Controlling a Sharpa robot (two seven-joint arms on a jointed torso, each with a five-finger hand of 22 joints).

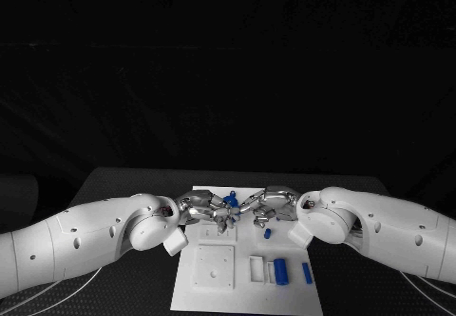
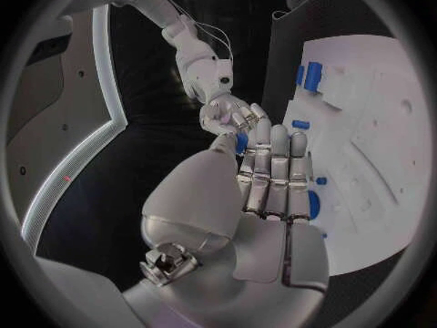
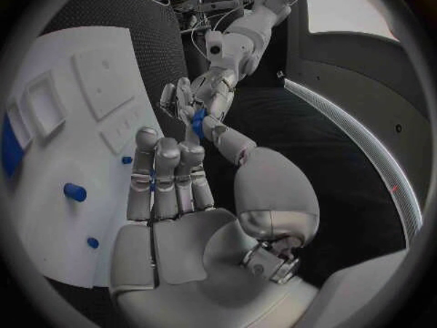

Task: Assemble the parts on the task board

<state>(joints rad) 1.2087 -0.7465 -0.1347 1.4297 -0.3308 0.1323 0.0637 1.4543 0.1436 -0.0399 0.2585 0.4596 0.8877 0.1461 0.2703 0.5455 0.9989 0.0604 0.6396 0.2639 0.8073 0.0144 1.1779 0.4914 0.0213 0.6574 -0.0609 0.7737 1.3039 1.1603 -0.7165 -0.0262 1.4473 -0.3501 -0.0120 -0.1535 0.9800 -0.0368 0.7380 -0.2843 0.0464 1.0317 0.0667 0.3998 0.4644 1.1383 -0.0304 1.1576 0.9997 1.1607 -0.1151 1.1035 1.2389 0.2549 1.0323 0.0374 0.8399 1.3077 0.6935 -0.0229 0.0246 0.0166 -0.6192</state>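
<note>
Looking like a mid-air handover: both hands meet above the far end of the white board [image 1: 242, 289] on the bench, the left hand [image 1: 204, 209] and right hand [image 1: 269, 205] pinching one small blue part [image 3: 197, 122] between fingertips. Next, I'd guess, one lets go cleanly.
</note>
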